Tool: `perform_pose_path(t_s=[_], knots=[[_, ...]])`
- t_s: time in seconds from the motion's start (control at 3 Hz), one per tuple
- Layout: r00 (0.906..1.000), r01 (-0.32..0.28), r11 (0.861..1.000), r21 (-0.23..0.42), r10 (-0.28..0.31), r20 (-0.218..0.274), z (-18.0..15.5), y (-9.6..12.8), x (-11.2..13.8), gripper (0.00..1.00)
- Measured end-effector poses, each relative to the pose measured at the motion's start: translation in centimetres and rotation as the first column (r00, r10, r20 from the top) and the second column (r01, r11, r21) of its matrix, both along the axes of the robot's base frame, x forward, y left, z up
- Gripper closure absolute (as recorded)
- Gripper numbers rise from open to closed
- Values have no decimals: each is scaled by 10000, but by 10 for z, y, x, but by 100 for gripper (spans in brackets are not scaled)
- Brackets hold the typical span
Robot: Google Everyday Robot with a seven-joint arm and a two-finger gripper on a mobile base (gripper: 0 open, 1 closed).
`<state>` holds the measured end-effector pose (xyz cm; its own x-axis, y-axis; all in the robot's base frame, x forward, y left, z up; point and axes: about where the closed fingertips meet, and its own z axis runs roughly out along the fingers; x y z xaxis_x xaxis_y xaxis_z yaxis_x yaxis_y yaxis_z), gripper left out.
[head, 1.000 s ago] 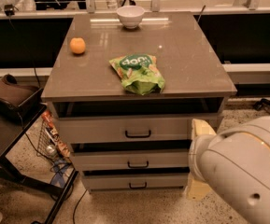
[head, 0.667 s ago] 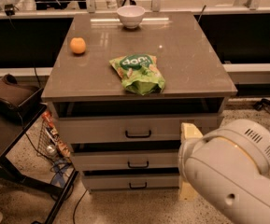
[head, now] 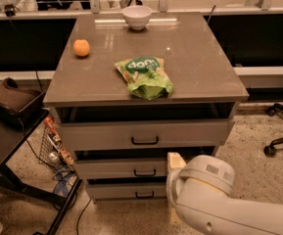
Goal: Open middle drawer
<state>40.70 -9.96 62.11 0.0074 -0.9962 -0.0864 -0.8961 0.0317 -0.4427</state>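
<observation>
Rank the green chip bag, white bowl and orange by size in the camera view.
1. Green chip bag
2. White bowl, though farthest back
3. Orange
Gripper partly in view; arm at lower right.

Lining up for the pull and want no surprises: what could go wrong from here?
The end effector, low by the drawer fronts' right side, is mostly hidden behind the arm housing, so alignment is hard to confirm.
The middle drawer has its handle between two similar handles; hooking the bottom drawer instead seems possible.
A jolt might roll the orange.
</observation>
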Motion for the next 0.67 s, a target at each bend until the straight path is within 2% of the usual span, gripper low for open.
perform_pose_path(t_s=[0.33, 0.67], knots=[[9994, -139, 9997, 207, 145, -311, -43, 8, -4, 0], [9982, 112, 9988, 484, -84, -589, -80, 16, -3, 0]])
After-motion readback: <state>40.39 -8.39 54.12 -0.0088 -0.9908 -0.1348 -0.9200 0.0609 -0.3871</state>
